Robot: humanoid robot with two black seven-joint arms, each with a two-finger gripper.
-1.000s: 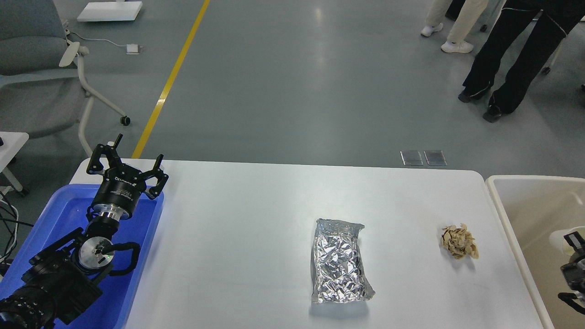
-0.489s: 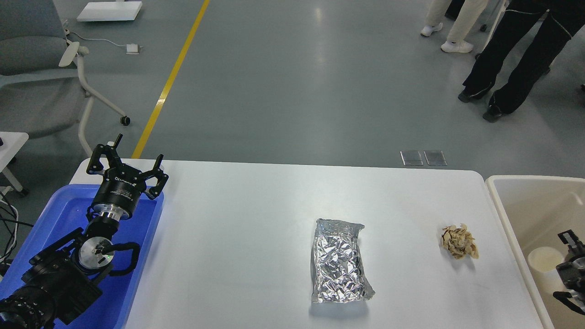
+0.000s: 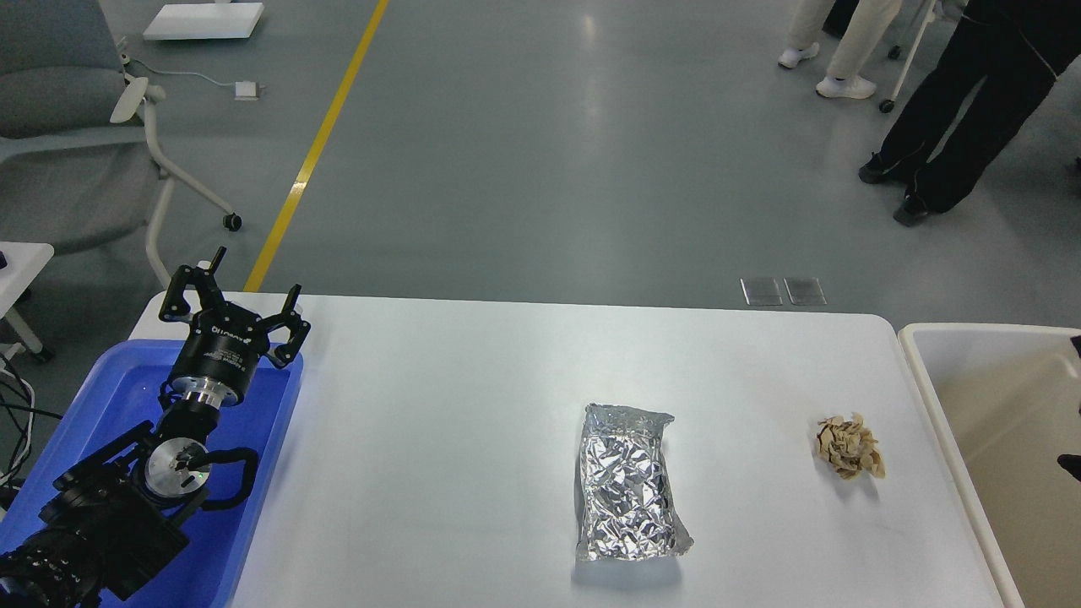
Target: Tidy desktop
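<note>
The white desktop carries a crumpled silver foil packet right of centre and a brown crumpled paper ball near its right end. My left gripper is open and empty. It stands above the far edge of the blue tray at the desktop's left end, far from both items. Of my right arm only two dark slivers show at the right edge, over the beige-white bin. Its fingers cannot be made out.
The bin stands against the desktop's right end. An office chair and a small white table are at the left. People's legs stand on the grey floor beyond, and a yellow floor line runs past the desktop's far left corner.
My right gripper has moved right, almost out of view. The white round thing seen beside it in the bin no longer shows. The left arm has not moved.
</note>
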